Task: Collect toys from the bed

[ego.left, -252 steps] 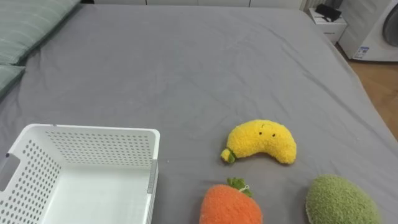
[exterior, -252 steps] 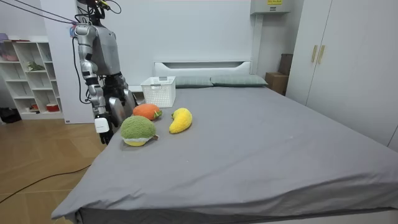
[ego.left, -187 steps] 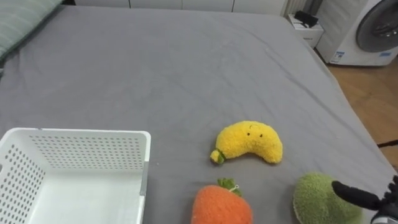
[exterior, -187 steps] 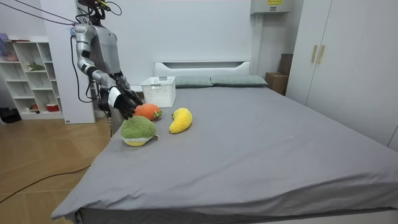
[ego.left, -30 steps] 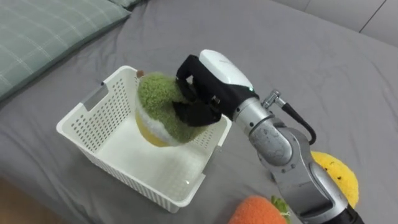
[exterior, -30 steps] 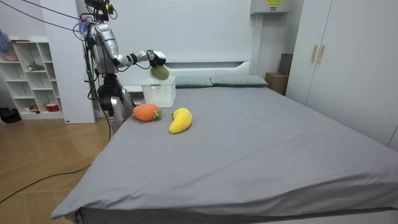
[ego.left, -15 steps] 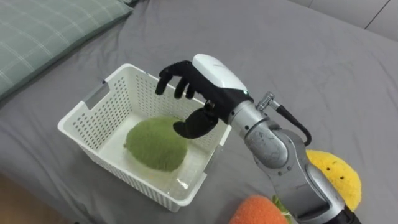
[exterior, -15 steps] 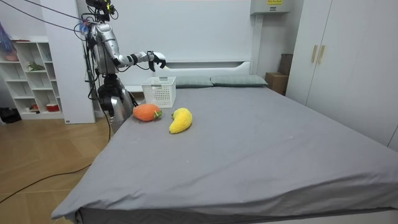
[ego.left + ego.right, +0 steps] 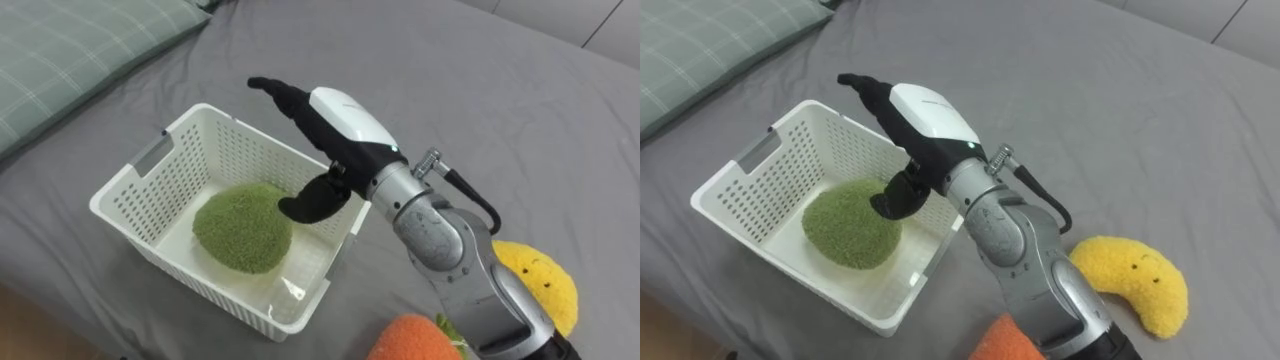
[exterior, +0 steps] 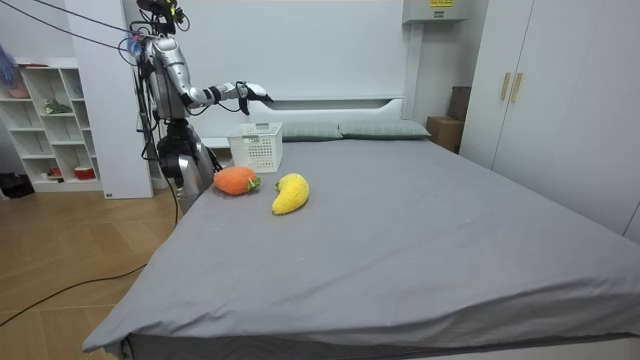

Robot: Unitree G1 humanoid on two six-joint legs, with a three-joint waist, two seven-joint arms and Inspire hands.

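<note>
Left eye view: your right hand (image 9: 340, 118) has just spread open over the white basket (image 9: 240, 150), dropping the green plush toy (image 9: 240, 226) inside, so the orange toy (image 9: 415, 342) and yellow toy (image 9: 545, 285) near the bed's edge remain

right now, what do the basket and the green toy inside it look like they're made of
The basket looks like hard white plastic, smooth and slightly glossy: thin stiff walls with even rows of holes and a moulded handle slot. The green toy looks like soft plush, matte and fuzzy, with a nubbly pile; its filling is hidden.
</note>
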